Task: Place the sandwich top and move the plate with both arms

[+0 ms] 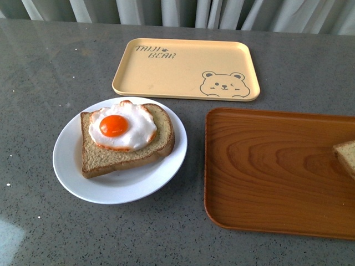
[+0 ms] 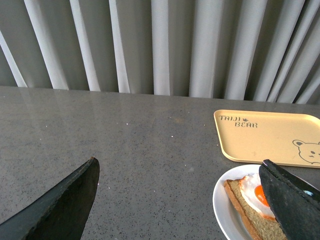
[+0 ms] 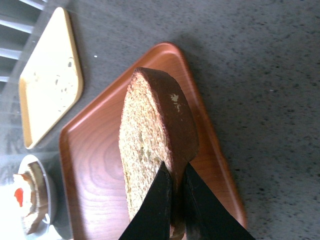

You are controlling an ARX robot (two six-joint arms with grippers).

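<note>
Pincers of the right gripper (image 3: 176, 172) close narrowly on the crust edge of the sandwich top (image 3: 145, 135), holding it on edge over the wooden tray (image 3: 95, 165). Contact with the tray cannot be told. The left gripper (image 2: 179, 162) gapes wide, gripping nothing, above the table (image 2: 125, 150) beside the plate (image 1: 119, 191). The plate holds a bread slice (image 1: 111, 158) bearing a fried egg (image 1: 123, 128). The yellow tray (image 1: 183, 66) lies behind.

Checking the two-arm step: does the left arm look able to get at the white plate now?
Probably yes. The left gripper is open and the plate lies close beside it on the table, nothing between them. Its near rim is bare; the egg-topped bread sits further in.
</note>
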